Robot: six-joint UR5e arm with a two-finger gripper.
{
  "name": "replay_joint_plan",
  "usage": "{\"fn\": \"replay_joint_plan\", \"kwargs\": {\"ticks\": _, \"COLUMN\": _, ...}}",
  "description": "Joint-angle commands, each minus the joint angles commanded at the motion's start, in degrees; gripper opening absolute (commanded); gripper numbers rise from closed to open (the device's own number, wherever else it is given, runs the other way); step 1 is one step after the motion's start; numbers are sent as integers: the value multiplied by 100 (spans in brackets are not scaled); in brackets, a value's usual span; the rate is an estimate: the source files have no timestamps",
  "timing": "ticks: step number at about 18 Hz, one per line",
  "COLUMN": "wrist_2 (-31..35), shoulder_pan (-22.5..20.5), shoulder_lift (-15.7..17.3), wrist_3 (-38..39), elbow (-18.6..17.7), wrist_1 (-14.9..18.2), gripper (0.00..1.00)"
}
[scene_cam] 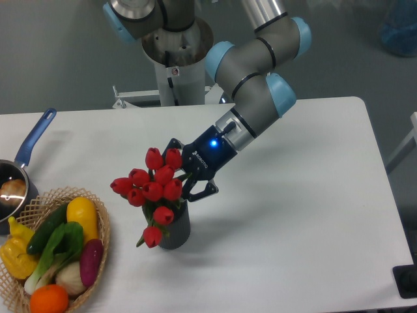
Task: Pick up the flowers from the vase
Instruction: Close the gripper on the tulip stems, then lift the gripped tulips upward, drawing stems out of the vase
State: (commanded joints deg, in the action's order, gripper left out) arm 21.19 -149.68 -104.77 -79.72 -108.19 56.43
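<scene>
Fixed camera: my pincer (184,177) is clenched on the tulip bunch (151,189) from its right side, among buds and stems. Stems sit in the dark grey vase (173,225), mid-bench (293,222), right of the wicker basket (101,225). Grasp looks done; lifting the bunch clear of the vase remains.

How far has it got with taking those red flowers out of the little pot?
Reaching is done: the gripper sits against the flowers, its jaws seemingly around the stems, though buds hide the contact. The stems remain inside the vase on the table. Lifting them clear is left.
</scene>
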Motion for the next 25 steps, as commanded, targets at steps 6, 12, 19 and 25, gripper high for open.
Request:
{"fn": "replay_joint_plan", "kwargs": {"ticks": 6, "wrist_2": -282, "shoulder_pan": -106, "shoulder_lift": 114, "wrist_3": 255, "elbow": 9, "wrist_1": 0, "gripper": 51}}
{"fn": "replay_joint_plan", "kwargs": {"ticks": 12, "wrist_2": -537, "shoulder_pan": -158, "shoulder_lift": 290, "wrist_3": 536, "elbow": 18, "wrist_1": -17, "gripper": 51}}
{"fn": "replay_joint_plan", "kwargs": {"ticks": 19, "wrist_2": -845, "shoulder_pan": -176, "shoulder_lift": 361, "wrist_3": 668, "elbow": 61, "wrist_1": -18, "gripper": 51}}
{"fn": "replay_joint_plan", "kwargs": {"ticks": 25, "wrist_2": -985, "shoulder_pan": -167, "shoulder_lift": 361, "wrist_3": 1028, "elbow": 307, "wrist_1": -18, "gripper": 51}}
